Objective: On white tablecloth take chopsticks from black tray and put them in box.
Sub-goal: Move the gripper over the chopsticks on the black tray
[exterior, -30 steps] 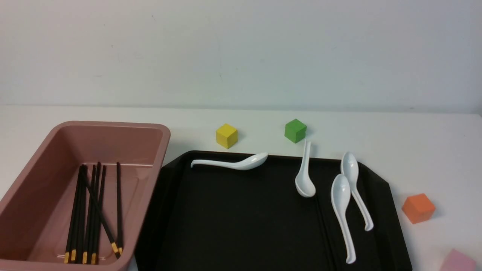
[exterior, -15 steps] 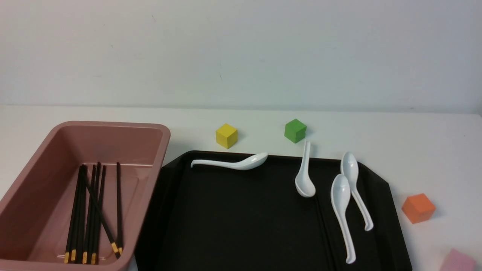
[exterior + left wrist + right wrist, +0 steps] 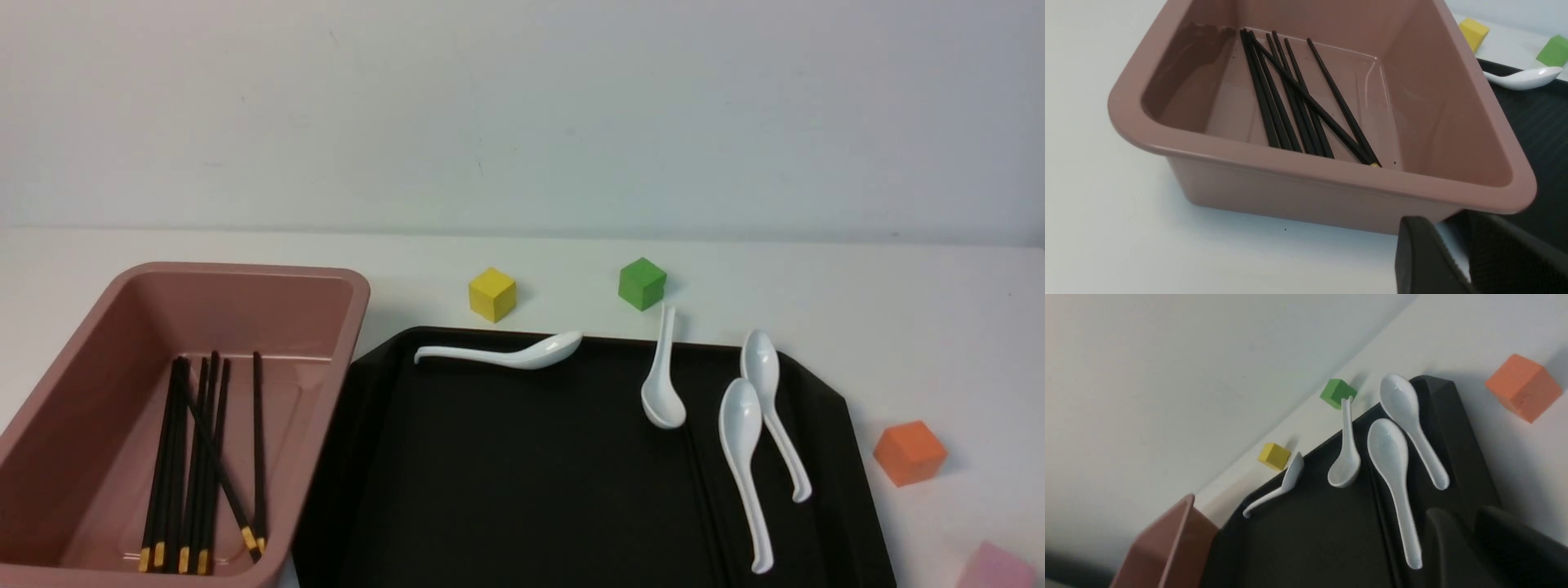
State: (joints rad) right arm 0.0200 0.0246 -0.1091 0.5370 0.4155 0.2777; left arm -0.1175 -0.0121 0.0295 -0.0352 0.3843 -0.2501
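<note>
Several black chopsticks with yellow bands lie inside the pink box at the near left of the white tablecloth. To its right, the black tray holds only white spoons. Neither gripper shows in the front view. In the left wrist view my left gripper hovers just outside the box's near corner, jaws slightly parted and empty, with the chopsticks beyond. In the right wrist view my right gripper hangs over the tray's right side, jaws narrowly apart, holding nothing.
Three spoons lie on the tray's right half and one spoon on its far rim. A yellow cube and a green cube stand behind the tray. An orange cube and a pink block lie to its right.
</note>
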